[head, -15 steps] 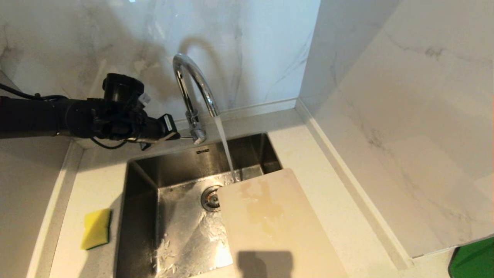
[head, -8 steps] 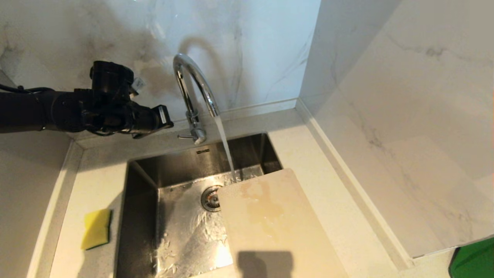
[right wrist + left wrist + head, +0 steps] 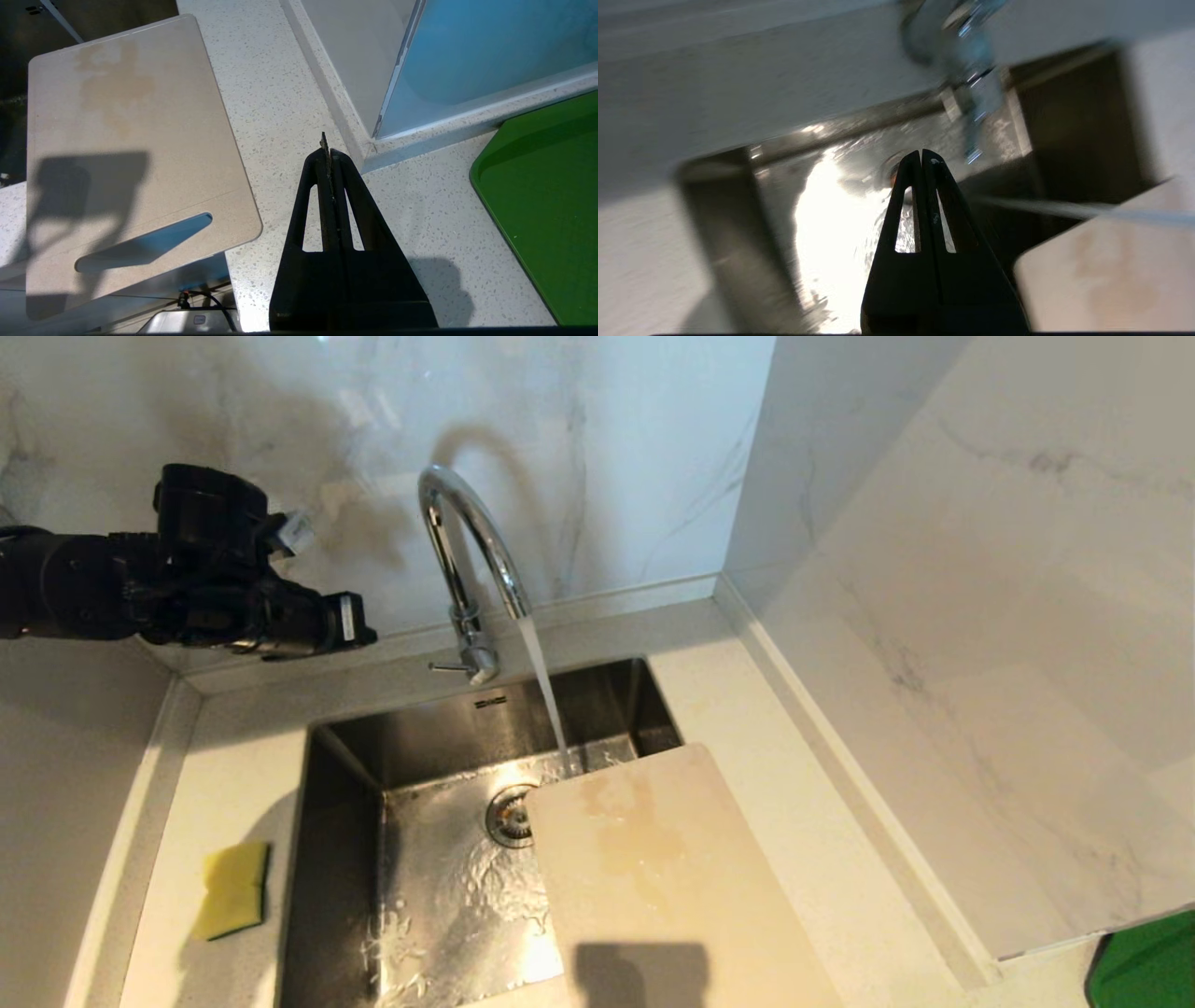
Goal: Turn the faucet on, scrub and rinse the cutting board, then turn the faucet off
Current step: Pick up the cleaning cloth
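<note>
Nearest, the cutting board lies at lower centre, partly over the sink and partly on the worktop. Farther back, the faucet pours water just off the board's far edge. At upper left the left claw hangs pressed together, apart from the faucet's lever; the right claw is likewise pressed together, over the worktop beside the board.

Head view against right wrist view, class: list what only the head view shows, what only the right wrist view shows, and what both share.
Only the head view: the faucet running water into the sink, the yellow sponge on the counter left of the sink, and the left gripper, shut, beside the faucet.
Only the right wrist view: the right gripper, shut, over the counter, and the board's slot handle.
Both: the stained cutting board lying partly over the sink, and the green tray.
</note>
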`<state>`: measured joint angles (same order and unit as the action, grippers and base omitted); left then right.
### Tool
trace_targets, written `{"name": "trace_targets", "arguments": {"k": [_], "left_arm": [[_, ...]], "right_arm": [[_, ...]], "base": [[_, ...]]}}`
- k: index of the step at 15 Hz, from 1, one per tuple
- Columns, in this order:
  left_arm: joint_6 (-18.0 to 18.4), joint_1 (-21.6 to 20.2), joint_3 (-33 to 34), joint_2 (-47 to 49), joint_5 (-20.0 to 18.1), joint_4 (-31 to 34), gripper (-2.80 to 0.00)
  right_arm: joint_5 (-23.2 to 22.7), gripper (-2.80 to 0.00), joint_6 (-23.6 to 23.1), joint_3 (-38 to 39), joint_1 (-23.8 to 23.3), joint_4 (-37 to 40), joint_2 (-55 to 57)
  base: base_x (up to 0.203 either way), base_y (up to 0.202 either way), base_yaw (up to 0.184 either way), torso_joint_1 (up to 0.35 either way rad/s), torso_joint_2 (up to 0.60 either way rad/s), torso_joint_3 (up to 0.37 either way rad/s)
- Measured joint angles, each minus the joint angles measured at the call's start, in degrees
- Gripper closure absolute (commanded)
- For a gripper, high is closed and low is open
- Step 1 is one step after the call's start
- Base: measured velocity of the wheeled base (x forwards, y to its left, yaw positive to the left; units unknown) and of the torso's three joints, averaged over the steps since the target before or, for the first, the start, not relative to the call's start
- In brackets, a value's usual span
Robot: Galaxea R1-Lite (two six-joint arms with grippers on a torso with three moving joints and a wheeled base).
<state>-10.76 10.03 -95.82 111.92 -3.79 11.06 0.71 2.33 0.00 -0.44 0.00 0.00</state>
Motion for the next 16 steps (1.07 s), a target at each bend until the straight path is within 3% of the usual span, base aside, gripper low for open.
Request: {"name": "trace_targets", "arguments": {"k": [3,10,13,16], "left_arm": [[3.9,-1.9,3.1,-2.8,0.1,4.5,0.0],[6.2,-3.1,6.6,-11.4,0.1,21.2,0.0],[7.7,-4.6,10.8,-13.9,0.4,24.3,0.0],[7.7,-5.4,18.4,-15.7,6.2,25.0,0.0]], "right_arm": [[0.0,0.0,0.0,0.0,0.0,0.0,0.0],[0.0,0.0,0.0,0.0,0.0,0.0,0.0],[0.0,0.0,0.0,0.0,0.0,0.0,0.0],[0.0,0.0,0.0,0.0,0.0,0.0,0.0]], "base": [[0.0,0.0,0.0,0.0,0.0,0.0],[0.0,0.0,0.0,0.0,0.0,0.0],[0.0,0.0,0.0,0.0,0.0,0.0],[0.0,0.0,0.0,0.0,0.0,0.0]]}}
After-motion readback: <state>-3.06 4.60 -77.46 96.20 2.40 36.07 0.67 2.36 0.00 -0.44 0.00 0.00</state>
